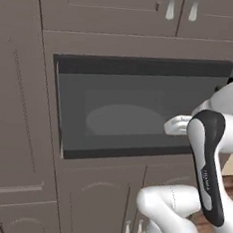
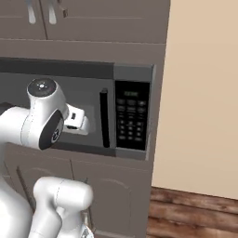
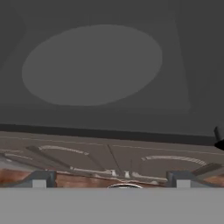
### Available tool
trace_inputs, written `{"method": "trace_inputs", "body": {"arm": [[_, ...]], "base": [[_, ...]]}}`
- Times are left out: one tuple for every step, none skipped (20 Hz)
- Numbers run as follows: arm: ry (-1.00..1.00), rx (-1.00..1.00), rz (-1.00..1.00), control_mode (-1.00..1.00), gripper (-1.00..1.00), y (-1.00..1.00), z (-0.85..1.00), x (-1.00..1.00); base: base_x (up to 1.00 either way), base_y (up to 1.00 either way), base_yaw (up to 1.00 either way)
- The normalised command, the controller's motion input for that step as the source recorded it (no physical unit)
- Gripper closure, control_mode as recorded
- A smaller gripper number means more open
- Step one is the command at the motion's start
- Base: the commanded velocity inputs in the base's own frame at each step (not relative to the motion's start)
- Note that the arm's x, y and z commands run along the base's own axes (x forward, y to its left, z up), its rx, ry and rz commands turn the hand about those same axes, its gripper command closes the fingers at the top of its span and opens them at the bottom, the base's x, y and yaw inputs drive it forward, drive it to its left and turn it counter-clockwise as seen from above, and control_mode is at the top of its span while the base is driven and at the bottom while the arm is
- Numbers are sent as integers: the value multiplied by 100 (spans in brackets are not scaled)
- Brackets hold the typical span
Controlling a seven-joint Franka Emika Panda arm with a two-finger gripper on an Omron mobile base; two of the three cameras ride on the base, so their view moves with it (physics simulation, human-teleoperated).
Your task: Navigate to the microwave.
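Room: a brown cabinet wall (image 1: 19,105) on the left, a bare beige wall (image 2: 204,93) on the right, and a wood-plank floor (image 2: 190,214) below it.
Microwave: one microwave (image 1: 134,110), built into the cabinet wall – dark door with a pale round turntable showing through the glass (the hand view looks straight at it).
Door handle: one dark vertical handle (image 2: 105,118) at the door's right edge, just left of the keypad.
Keypad: one black control panel (image 2: 132,116) on the microwave's right end, next to the beige wall.
Upper cabinets: two silver pulls (image 1: 181,6) side by side above the microwave.
Lower cabinets: two arched doors (image 1: 100,207) right under the microwave, with pulls near their meeting edge.
Arm: the white arm (image 2: 37,121) is folded up in front of the microwave door, elbow high, forearm pointing at the glass.
Hand: the hand (image 3: 111,178) faces the door and stands apart from it – its two tips sit well apart at the bottom of the hand view, spread wide and holding nothing.
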Motion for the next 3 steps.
{"method": "trace_inputs", "body": {"arm": [[0, 0, 0, 100, -100, 0, 0, 0], [0, 0, 0, 100, -100, 0, 0, 0], [0, 0, 0, 100, -100, 0, 0, 0]], "base": [[0, 0, 0], [0, 0, 0], [0, 0, 0]]}}
